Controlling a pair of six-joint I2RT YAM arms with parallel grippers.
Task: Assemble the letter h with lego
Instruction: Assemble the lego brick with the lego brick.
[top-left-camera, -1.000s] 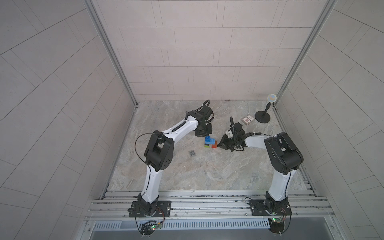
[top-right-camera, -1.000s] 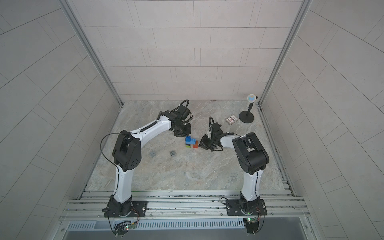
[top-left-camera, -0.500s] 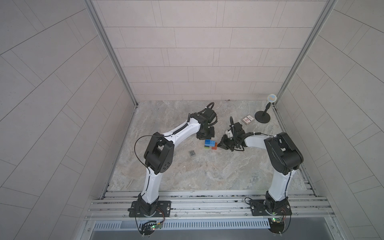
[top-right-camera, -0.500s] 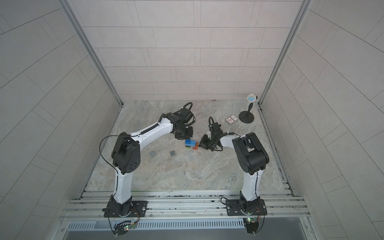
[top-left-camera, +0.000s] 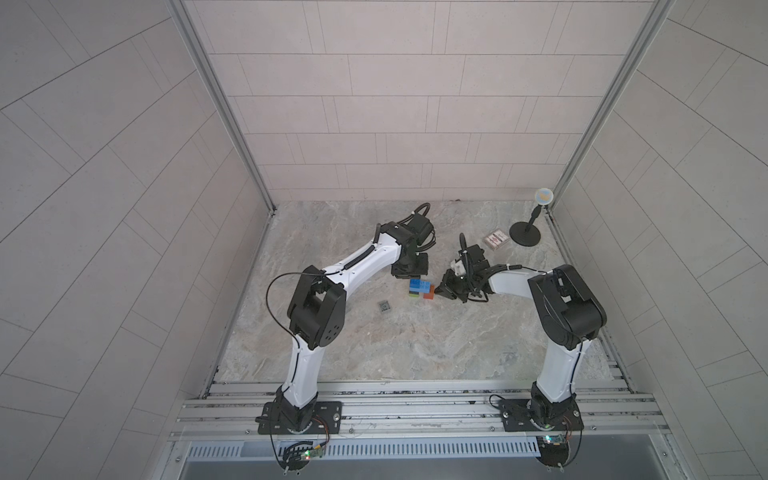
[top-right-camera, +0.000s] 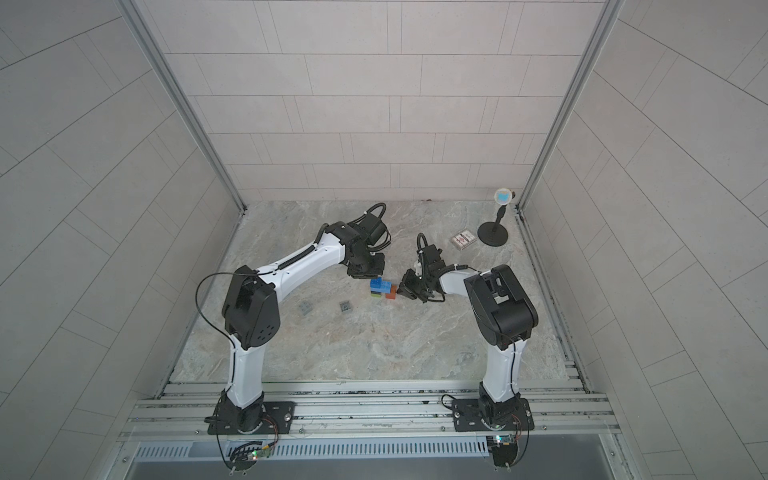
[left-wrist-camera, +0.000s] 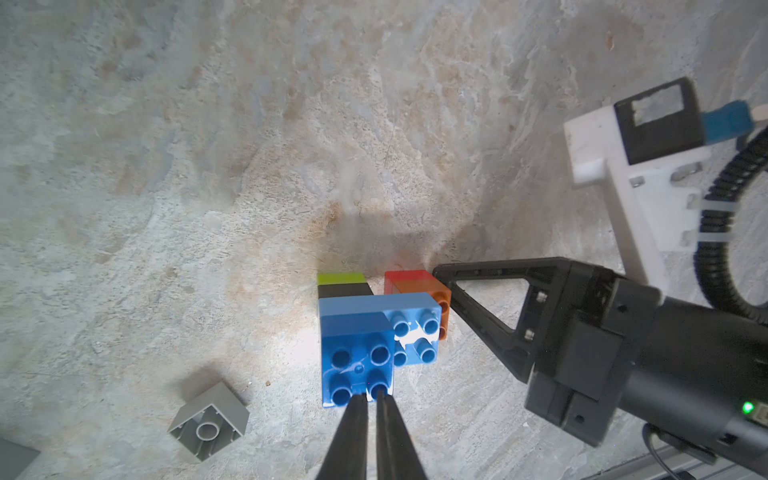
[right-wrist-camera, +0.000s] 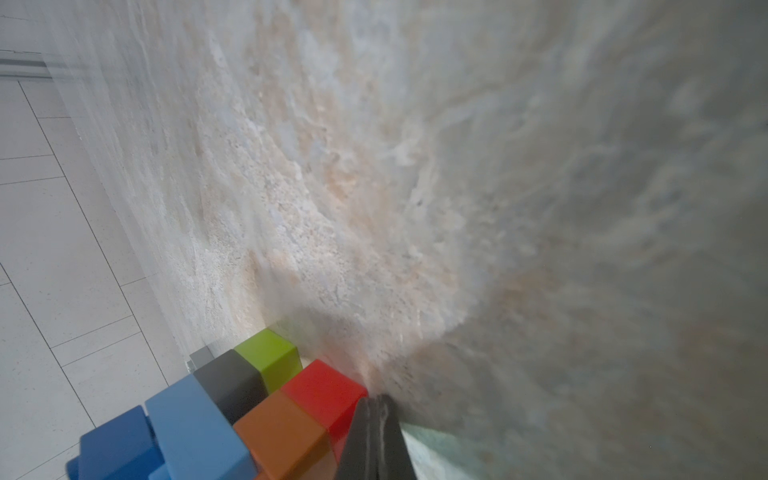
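Now, set against the frame a second ago: your left arm (top-left-camera: 357, 266) has crept a little closer to the letter h (top-left-camera: 420, 289). Your right arm (top-left-camera: 511, 284) has not shifted, but the h itself has, slightly towards the front.

Left gripper (left-wrist-camera: 370, 400): fingers nearly together with a thin slit between them, and you can see nothing clamped. The tips meet the edge of the studded top of the dark blue brick (left-wrist-camera: 357, 357).

Right gripper (right-wrist-camera: 376, 409): fully closed, holding nothing, with the tip pressed against the side of the red brick (right-wrist-camera: 324, 388).

The h stands upright on the table (top-left-camera: 415, 353), between your two grippers.
- Tall side, bottom up: lime brick (left-wrist-camera: 340, 277), black brick (left-wrist-camera: 345, 289), light blue brick (left-wrist-camera: 415, 307), then the dark blue.
- Short side: red under the orange brick (right-wrist-camera: 282, 432), with the light blue bridging both sides.

Around the h:
- A grey brick (left-wrist-camera: 210, 424) lies loose on the left arm's side, apart from the h, with its hollow underside showing.
- A second grey brick (top-right-camera: 306, 308) lies farther out the same way. In a top view the left arm's elbow (top-left-camera: 318, 309) covers it.
- Well beyond the h, towards the back right corner, lies a flat patterned box (top-left-camera: 496, 239) with a round-headed stand (top-left-camera: 525, 239) just beside it.
- You cannot see what is inside the box.
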